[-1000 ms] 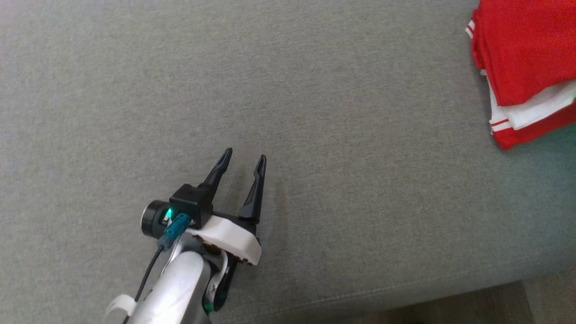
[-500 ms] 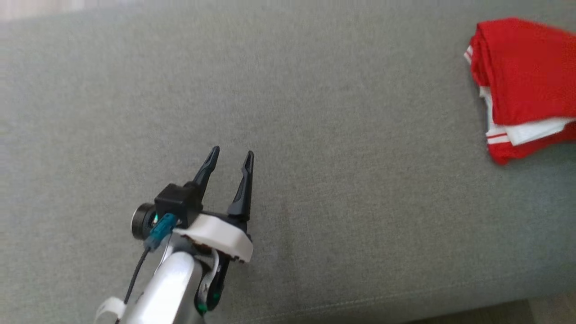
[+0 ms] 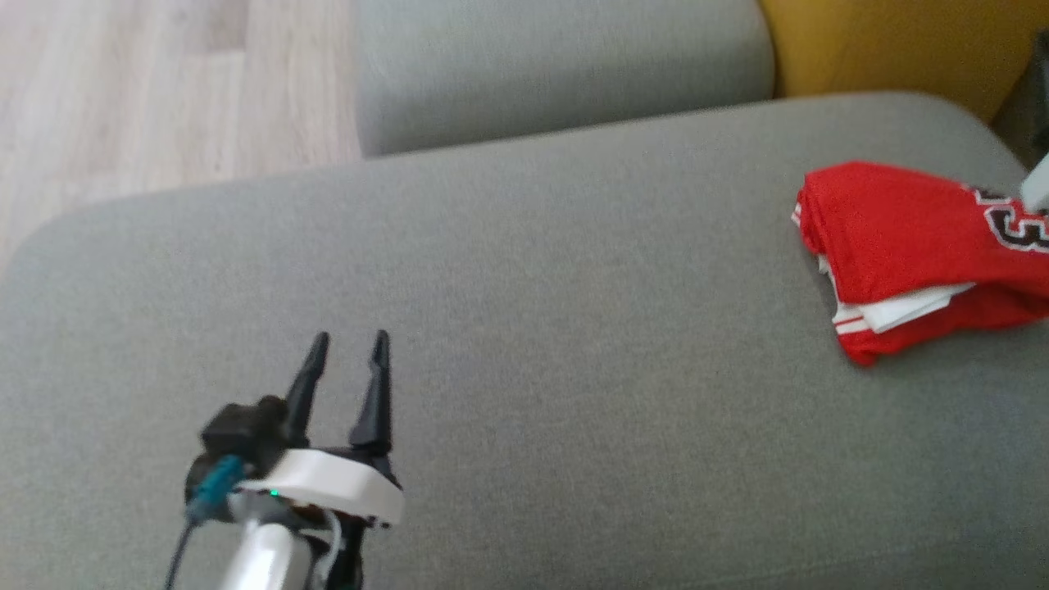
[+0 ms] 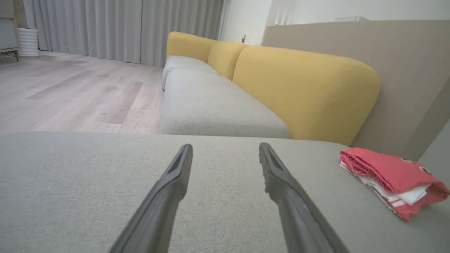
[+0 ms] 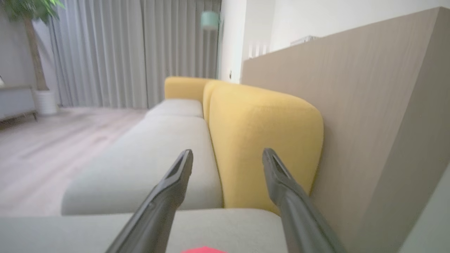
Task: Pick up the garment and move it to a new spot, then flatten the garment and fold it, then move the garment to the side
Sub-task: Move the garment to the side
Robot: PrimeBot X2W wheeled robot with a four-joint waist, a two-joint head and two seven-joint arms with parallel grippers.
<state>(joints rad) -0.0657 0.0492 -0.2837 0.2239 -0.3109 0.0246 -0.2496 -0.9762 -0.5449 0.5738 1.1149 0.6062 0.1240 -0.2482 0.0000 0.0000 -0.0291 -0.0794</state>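
Note:
The garment (image 3: 910, 246) is a red jersey with white trim, folded into a thick bundle at the right end of the grey sofa cushion (image 3: 524, 270). In the left wrist view the garment (image 4: 390, 177) lies to the right, well apart from the fingers. My left gripper (image 3: 350, 342) hovers open over the cushion's near left part, nothing between its fingers (image 4: 172, 186). My right gripper (image 5: 227, 154) stands open and empty; a sliver of the red garment (image 5: 203, 250) shows at the bottom edge below its fingers. A pale bit of arm (image 3: 1037, 184) juts in over the garment's right end.
A second grey seat cushion (image 3: 557, 65) lies beyond this one, with yellow back cushions (image 4: 299, 88) along the right. Pale wood floor (image 3: 164, 90) is past the cushion's left edge. A beige wall panel (image 5: 369, 105) stands behind the sofa.
The head camera has tilted up, so the far cushion, floor and yellow backrest have come into sight. The left gripper stays open; the garment lies still on the cushion.

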